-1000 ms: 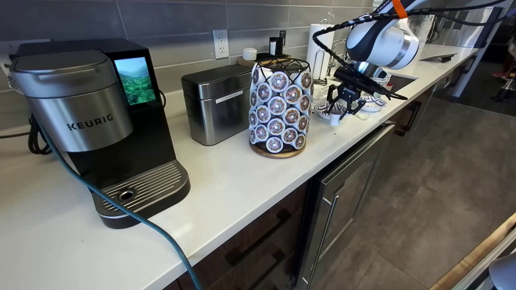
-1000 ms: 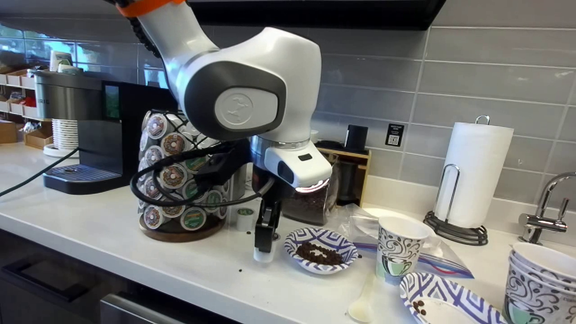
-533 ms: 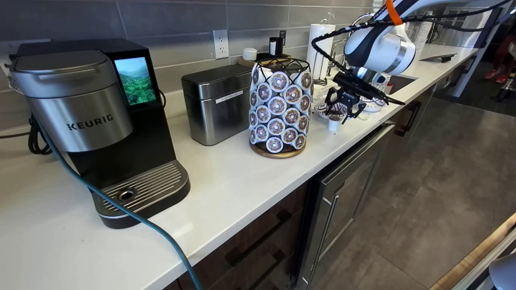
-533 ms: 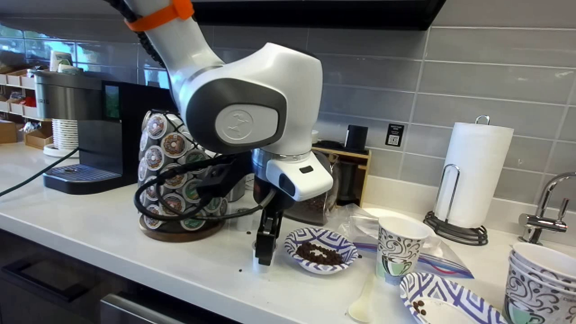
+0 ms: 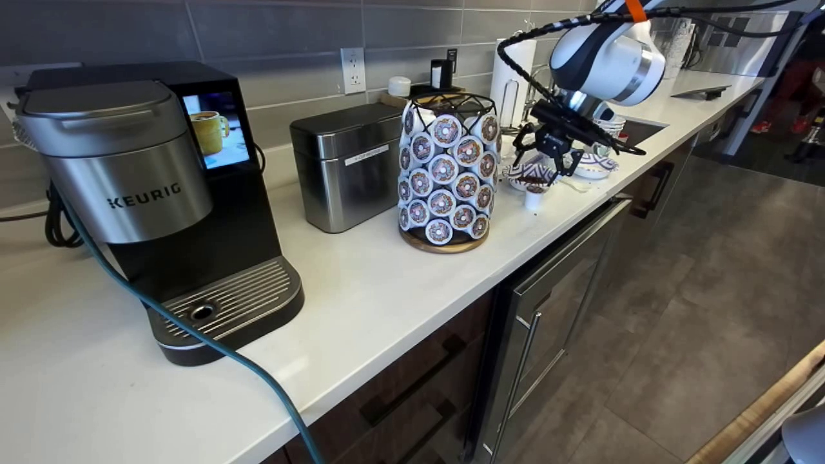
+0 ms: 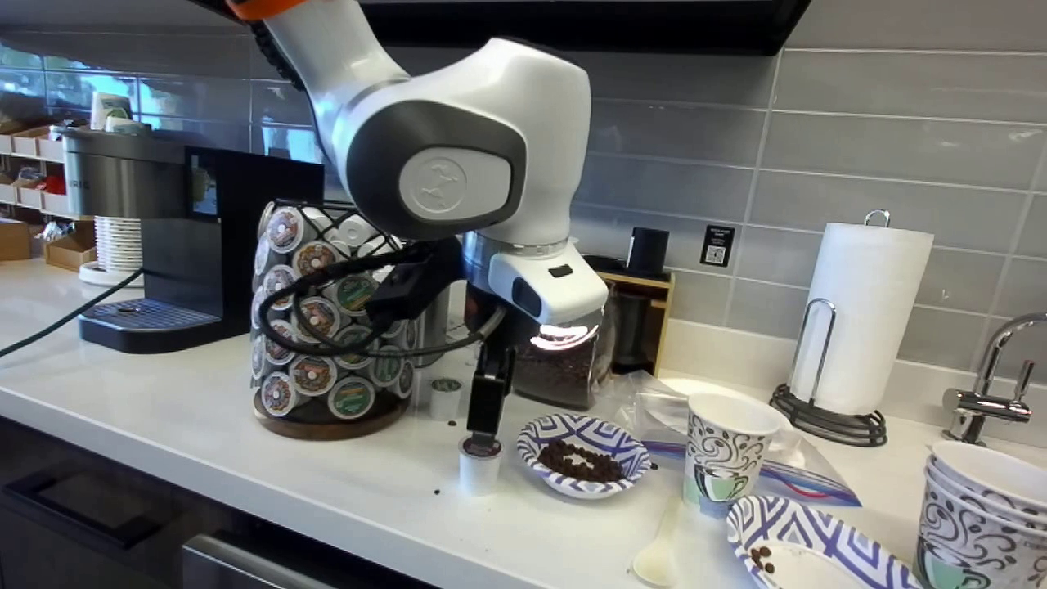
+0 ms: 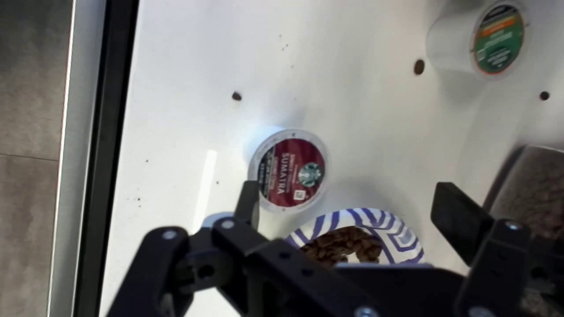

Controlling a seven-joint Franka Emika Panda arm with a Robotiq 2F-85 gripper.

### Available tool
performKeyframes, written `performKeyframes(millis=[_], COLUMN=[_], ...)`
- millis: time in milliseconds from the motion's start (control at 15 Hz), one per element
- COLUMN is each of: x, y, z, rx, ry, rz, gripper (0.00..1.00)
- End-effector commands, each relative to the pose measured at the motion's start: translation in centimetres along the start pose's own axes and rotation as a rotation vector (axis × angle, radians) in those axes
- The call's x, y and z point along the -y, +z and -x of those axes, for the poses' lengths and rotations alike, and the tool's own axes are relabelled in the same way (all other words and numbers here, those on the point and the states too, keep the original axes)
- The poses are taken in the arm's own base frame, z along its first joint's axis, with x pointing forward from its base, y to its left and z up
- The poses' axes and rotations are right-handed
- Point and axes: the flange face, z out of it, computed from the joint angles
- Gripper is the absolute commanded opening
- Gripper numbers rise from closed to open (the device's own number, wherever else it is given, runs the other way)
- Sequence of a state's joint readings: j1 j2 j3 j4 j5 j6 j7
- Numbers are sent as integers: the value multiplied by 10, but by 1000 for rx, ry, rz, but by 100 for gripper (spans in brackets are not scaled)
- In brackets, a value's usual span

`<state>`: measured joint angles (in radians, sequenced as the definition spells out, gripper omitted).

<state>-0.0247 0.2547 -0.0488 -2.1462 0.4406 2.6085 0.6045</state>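
Observation:
My gripper (image 7: pixel 350 189) is open in the wrist view, its fingers (image 7: pixel 458 215) wide apart with nothing between them. A white coffee pod with a dark red Sumatra lid (image 7: pixel 293 171) stands upright on the counter, just ahead of the left finger, which overlaps its rim. In an exterior view the gripper (image 6: pixel 484 442) hangs right over that pod (image 6: pixel 478 476); whether the fingertip touches the lid I cannot tell. In another exterior view both fingers stand spread above it. Beside the pod is a blue-and-white patterned bowl (image 6: pixel 585 489) holding coffee beans, partly hidden by the gripper in the wrist view.
A wire rack of pods (image 5: pixel 448 174) stands close by, with a green-lidded pod (image 6: pixel 446 401) near its base. Around lie a bag of beans (image 6: pixel 556 380), paper cup (image 6: pixel 728 450), spoon (image 6: pixel 657 556) and second bowl (image 6: pixel 761 523). A Keurig coffee maker (image 5: pixel 129 193) sits farther along.
The gripper was around the pod a second ago and went down a little with it. Now its fingers have spread and it has risen, leaving the pod on the counter.

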Motion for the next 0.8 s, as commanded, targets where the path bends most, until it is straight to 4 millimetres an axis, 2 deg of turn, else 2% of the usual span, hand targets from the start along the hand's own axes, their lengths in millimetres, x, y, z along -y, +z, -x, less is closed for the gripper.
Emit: performKeyframes(millis=[0,200,333,733], x=[22,45,56,72], y=[-32,-50,-51,-26], z=[8,10,4,-12], rx=[92,193,248,398], ry=[-1,-4,9,27], rz=[-23,-25,-6,83], gripper=[100,100,100,100])
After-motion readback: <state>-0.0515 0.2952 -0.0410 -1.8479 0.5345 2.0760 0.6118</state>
